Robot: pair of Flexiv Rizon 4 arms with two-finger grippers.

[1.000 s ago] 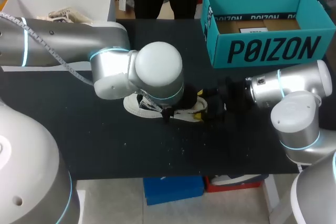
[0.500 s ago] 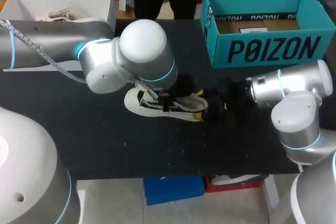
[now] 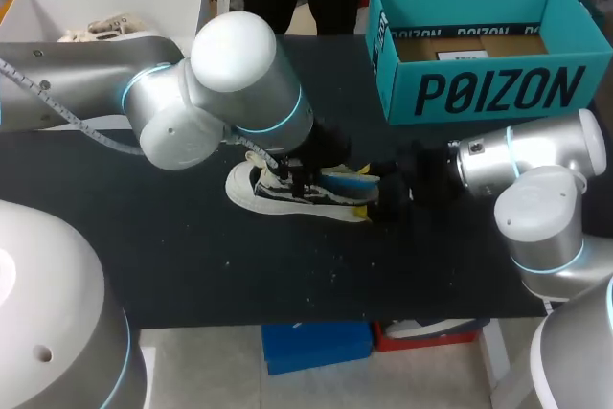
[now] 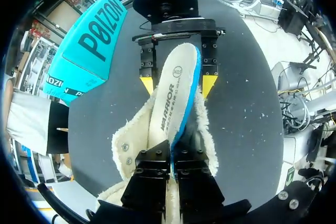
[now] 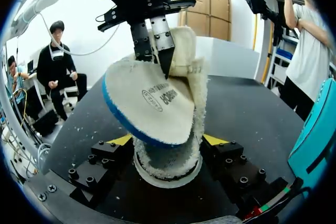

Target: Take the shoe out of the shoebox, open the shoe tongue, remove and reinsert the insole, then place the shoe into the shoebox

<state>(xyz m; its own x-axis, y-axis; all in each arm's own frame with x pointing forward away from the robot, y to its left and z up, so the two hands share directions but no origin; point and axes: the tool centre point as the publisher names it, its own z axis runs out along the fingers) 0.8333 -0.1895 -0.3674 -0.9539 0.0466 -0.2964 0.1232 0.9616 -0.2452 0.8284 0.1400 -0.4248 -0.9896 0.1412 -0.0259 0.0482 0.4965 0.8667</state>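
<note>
My left gripper (image 4: 170, 171) is pinched tight on the insole (image 4: 173, 93), which sticks partly out of the shoe (image 3: 287, 191) lying mid-table (image 3: 192, 256). My right gripper (image 5: 168, 141) brackets the shoe's other end and seems clamped on it. The shoebox (image 3: 488, 93) sits at the far right corner.

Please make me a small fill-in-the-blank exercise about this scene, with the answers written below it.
1. The jaws of the left arm are shut on the ____, whose edge is blue.
2. The jaws of the right arm are shut on one end of the ____.
3. The teal shoebox stands on the black ____.
Answers: insole; shoe; table.
</note>
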